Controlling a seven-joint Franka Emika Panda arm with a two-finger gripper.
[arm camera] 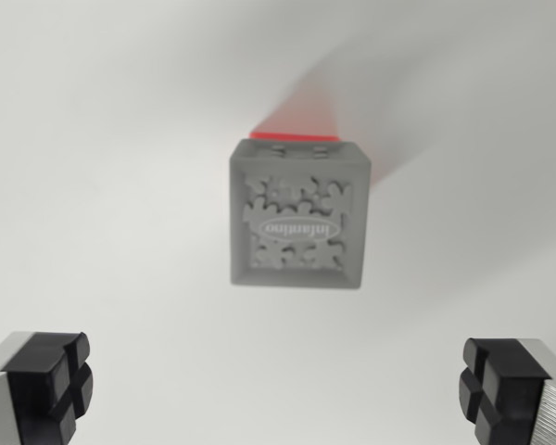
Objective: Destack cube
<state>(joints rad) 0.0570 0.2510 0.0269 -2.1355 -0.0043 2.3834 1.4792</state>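
A grey cube sits on top of a red cube, of which only a thin strip shows at the upper edge, on a plain white tabletop. The wrist camera looks almost straight down on the stack. The end effector hangs with its two black-padded fingers spread wide and empty at the bottom corners of the view, well apart from the cubes. The stack lies ahead of the fingers, toward the top of the wrist view and roughly centred between them. The grey cube's embossed face is square, with no long axis to favour; its sides run close to parallel with the fingers. The tabletop is bare on every side, leaving open room to approach.
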